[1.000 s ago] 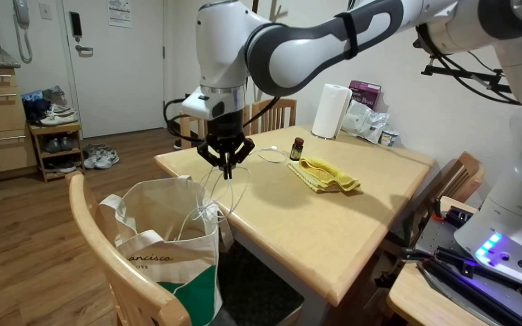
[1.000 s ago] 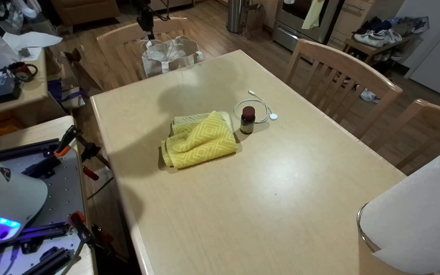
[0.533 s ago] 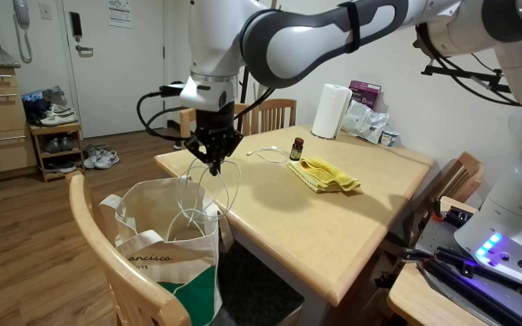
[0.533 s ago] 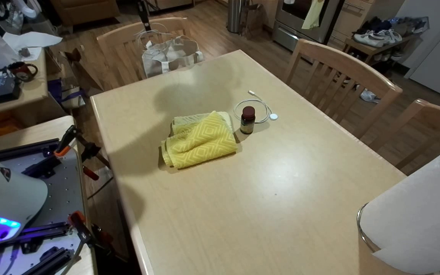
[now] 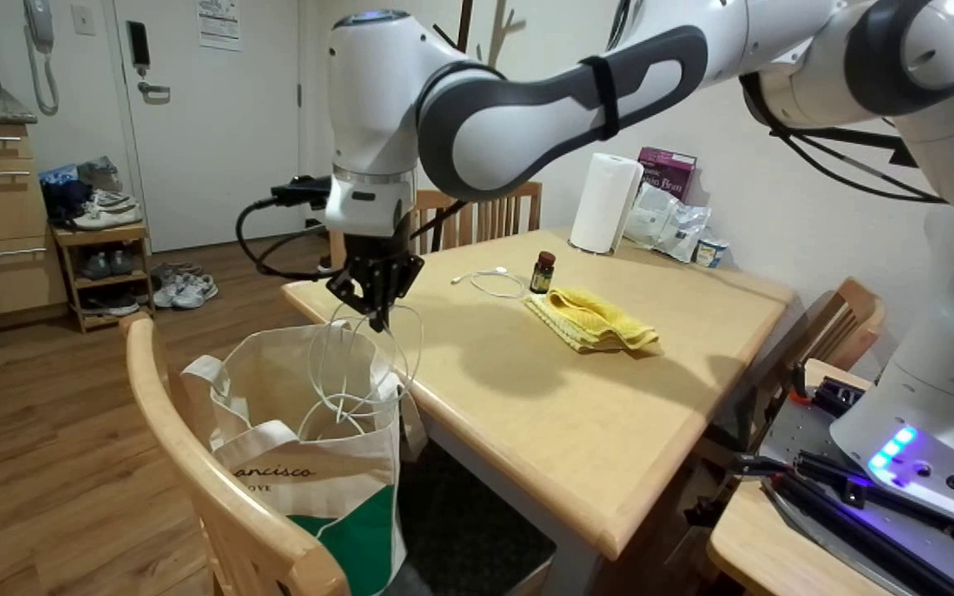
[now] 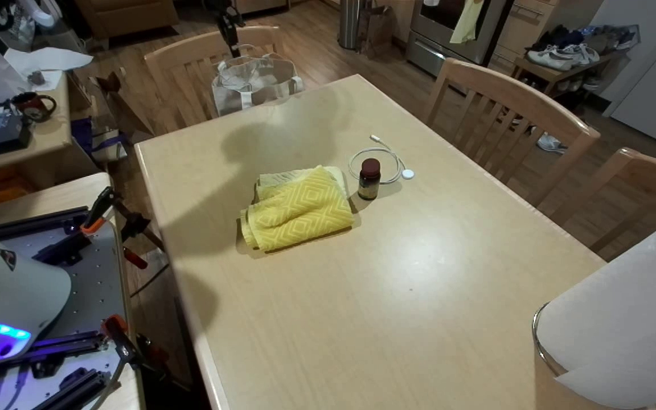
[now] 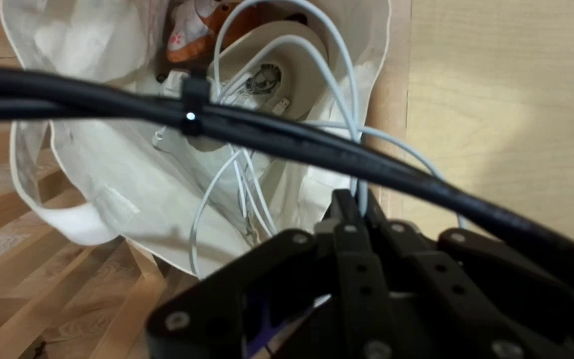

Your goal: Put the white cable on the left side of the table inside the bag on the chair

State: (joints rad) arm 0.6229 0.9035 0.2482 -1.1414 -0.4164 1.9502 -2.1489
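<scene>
My gripper (image 5: 378, 321) is shut on a looped white cable (image 5: 343, 406). It holds the cable over the open cream tote bag (image 5: 336, 473) on the chair (image 5: 187, 447). The loops hang down, and the lower ones dip into the bag's mouth near its table-side rim. In the wrist view the cable (image 7: 355, 122) runs up between the fingertips (image 7: 359, 204), and the bag (image 7: 127, 164) lies below. One strand there reaches over the table edge. The gripper (image 6: 235, 52) and bag (image 6: 228, 99) also show in an exterior view, where the cable is hard to make out.
On the table (image 5: 543, 430) lie a second white cable with a round white disc (image 6: 408, 174), a brown bottle (image 6: 369, 179) and a folded yellow towel (image 6: 305, 210). A paper towel roll (image 5: 605, 203) stands farther back. A black hose (image 7: 277, 134) crosses the wrist view.
My gripper has moved left in an exterior view, rising slightly and then coming down, and it has turned a little. The held cable has shifted left with it, farther over the bag's mouth.
</scene>
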